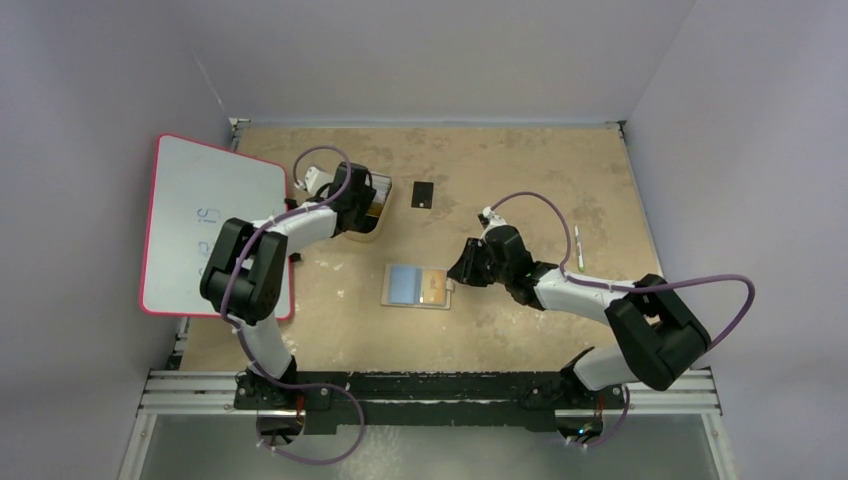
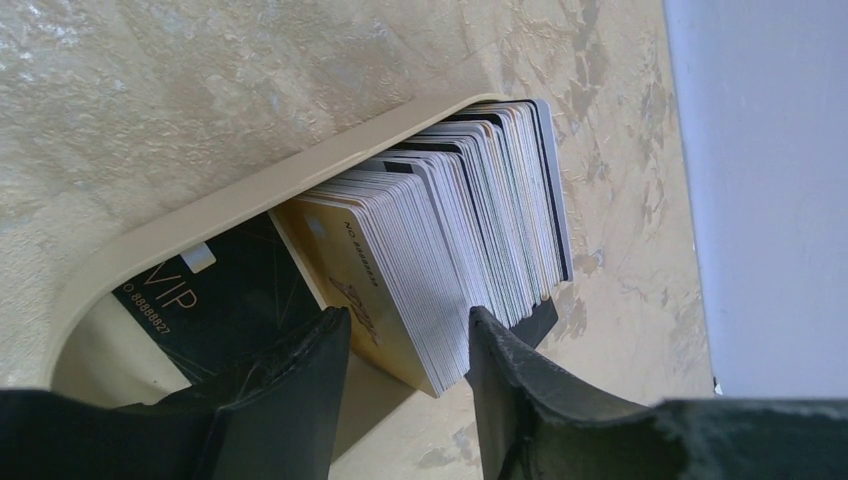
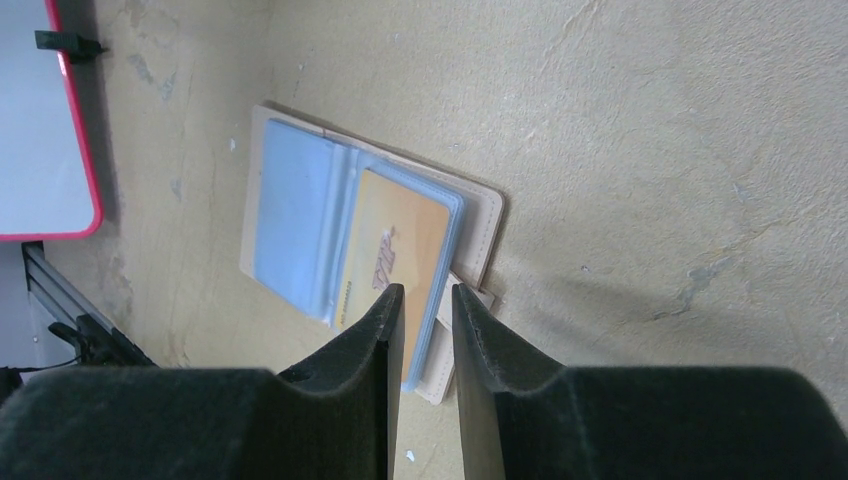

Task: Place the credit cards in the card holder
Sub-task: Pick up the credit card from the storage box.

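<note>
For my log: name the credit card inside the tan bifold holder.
The orange-gold plastic card in the tan card holder; the rest sit in the yellow tray, bar one black card loose on the table.

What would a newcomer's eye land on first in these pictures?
First the big pink-framed whiteboard on the left. Then the stack of credit cards standing on edge in the yellow tray, the left end effector straddling its end. Mid-table, the open card holder shows an orange-gold card in its pocket, the right end effector at its edge.
</note>
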Controlling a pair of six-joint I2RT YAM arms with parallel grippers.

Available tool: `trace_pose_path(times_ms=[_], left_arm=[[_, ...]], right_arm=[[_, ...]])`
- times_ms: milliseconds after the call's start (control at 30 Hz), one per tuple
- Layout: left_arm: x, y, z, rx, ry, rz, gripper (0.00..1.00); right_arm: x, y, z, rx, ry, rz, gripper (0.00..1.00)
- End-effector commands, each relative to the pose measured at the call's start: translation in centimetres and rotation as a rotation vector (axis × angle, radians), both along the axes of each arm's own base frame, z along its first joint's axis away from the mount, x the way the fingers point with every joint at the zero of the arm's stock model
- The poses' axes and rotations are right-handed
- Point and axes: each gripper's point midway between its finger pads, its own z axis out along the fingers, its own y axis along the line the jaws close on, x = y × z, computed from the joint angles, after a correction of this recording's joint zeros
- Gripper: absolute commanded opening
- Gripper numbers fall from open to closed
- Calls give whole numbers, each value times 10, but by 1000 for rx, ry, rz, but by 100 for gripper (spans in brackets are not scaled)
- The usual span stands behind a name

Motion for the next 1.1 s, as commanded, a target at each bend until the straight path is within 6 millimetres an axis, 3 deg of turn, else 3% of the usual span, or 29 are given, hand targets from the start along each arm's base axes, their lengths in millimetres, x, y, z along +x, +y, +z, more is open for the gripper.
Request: trace_pose_path(times_ms=[0, 200, 1067], left_arm=[[14, -3, 17, -28, -76, 4, 44], [19, -3, 27, -28, -105, 1, 34], [19, -6, 48, -54, -135, -3, 17]], right_arm=[[10, 5, 20, 11, -58, 7, 26], [10, 6, 16, 10, -52, 8, 26], [10, 7, 15, 21, -56, 7, 26]])
